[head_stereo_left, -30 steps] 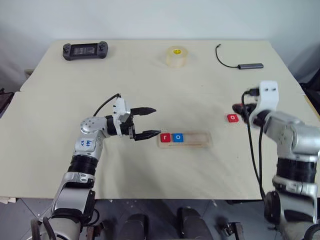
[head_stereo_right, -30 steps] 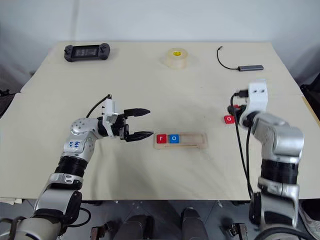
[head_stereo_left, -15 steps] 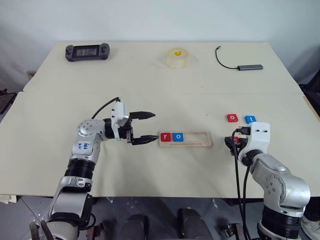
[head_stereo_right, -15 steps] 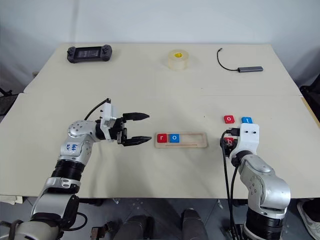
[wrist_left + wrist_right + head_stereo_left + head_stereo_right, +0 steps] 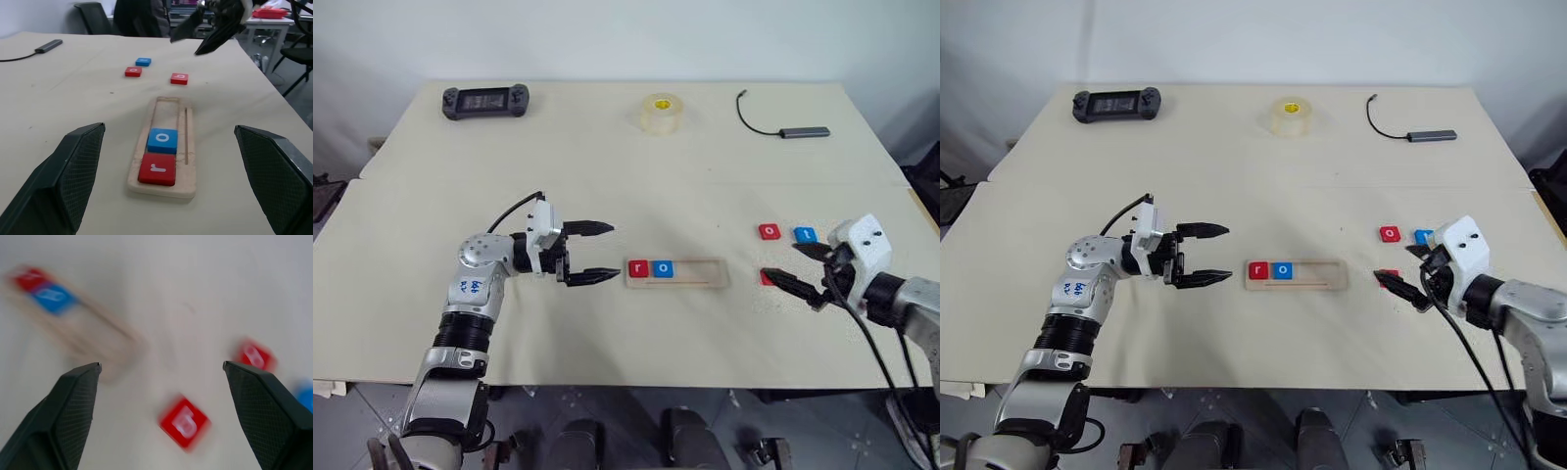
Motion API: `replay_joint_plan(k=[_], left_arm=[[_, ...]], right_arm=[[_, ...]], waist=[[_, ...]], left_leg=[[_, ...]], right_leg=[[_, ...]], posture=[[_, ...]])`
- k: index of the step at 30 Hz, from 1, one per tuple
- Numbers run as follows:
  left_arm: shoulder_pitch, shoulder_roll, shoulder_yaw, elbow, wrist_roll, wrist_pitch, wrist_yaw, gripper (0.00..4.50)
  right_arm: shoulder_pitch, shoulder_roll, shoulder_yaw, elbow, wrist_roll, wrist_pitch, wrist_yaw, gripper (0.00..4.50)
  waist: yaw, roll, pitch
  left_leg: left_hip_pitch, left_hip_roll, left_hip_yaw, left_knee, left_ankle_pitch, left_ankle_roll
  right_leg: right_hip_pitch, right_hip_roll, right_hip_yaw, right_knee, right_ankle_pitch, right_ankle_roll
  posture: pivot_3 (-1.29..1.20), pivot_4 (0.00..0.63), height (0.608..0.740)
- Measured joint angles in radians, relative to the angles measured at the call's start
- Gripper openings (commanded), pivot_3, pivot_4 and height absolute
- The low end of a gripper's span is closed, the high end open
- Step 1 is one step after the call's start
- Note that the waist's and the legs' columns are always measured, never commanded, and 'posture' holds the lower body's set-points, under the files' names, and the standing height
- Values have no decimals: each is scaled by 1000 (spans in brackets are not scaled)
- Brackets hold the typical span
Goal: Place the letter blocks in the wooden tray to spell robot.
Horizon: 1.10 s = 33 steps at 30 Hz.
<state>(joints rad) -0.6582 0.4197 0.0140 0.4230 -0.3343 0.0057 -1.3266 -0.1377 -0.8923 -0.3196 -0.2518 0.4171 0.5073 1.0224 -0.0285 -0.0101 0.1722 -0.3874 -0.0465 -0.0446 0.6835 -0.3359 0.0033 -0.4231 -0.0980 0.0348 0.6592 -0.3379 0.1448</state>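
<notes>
Risking a wrong pick: lying closest to the right pincer (image 5: 811,272), spread wide and gripping nothing, is the red b block (image 5: 185,422), while the red o block (image 5: 770,232) and the blue t block (image 5: 805,234) are sitting just beyond it, side by side and near enough to be nudged or grabbed by mistake. Risking, too, a skewed grasp, since the b block is lying rotated against the line of the fingers, so closing on its corners could be spinning or flicking it across the counter (image 5: 607,157). Risking a jam at the slot as well: lowering a tilted tile could be catching on the rim of the wooden tray (image 5: 705,273) or shoving the unfixed tray sideways. Holding two tiles already, the tray is carrying the red r block (image 5: 638,268) at its left end and the blue o block (image 5: 663,268) touching it, leaving the remaining length bare. Hovering just beside the tray's left end, the left pincer (image 5: 595,253) is standing fully open and empty, close enough to be bumping the tray if drifting right.
</notes>
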Motion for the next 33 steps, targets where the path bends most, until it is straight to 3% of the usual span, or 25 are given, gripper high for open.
replay_joint_plan(k=[3,5,12,18,21,27,33], left_arm=[[1,19,-2,-2,-1,0,-17,4500],[3,27,0,-11,-2,2,-21,4500],[46,35,-11,-80,-21,21,-33,4500],[64,46,-13,-120,-28,27,-27,4500],[75,50,-13,-143,-34,30,-25,4500],[88,54,-13,-165,-40,46,-15,4500],[104,63,-11,-174,-52,47,5,4500]], right_arm=[[-43,-109,100,206,-96,-204,155,4172],[-111,-120,179,370,-166,-319,216,4172],[-357,-74,330,768,-284,-529,303,4172],[-443,-25,378,874,-311,-597,330,4172],[-468,-17,391,909,-323,-622,348,3552],[-487,-9,401,954,-327,-652,361,1621],[-537,4,415,978,-360,-638,355,1478]], waist=[[1,-1,0],[0,-1,1],[-1,0,1],[2,0,1],[2,0,1],[2,0,1],[2,0,1]], left_leg=[[1,0,0,0,0,0],[1,0,0,1,0,0],[1,2,-1,1,1,-1],[1,2,-1,1,1,-2],[1,2,-1,1,1,-2],[1,2,-2,4,1,-2],[2,2,-3,7,1,-2]], right_leg=[[1,0,0,-1,0,0],[2,0,0,-1,0,0],[1,-1,-1,-2,0,0],[1,-1,-1,-2,0,-1],[1,-1,-2,-2,1,-1],[3,-1,-2,-2,2,-2],[6,-1,-3,-3,3,-1]], posture=[[0,150,740],[0,150,740],[0,150,740],[0,150,740],[0,150,740],[0,150,740],[0,150,740]])
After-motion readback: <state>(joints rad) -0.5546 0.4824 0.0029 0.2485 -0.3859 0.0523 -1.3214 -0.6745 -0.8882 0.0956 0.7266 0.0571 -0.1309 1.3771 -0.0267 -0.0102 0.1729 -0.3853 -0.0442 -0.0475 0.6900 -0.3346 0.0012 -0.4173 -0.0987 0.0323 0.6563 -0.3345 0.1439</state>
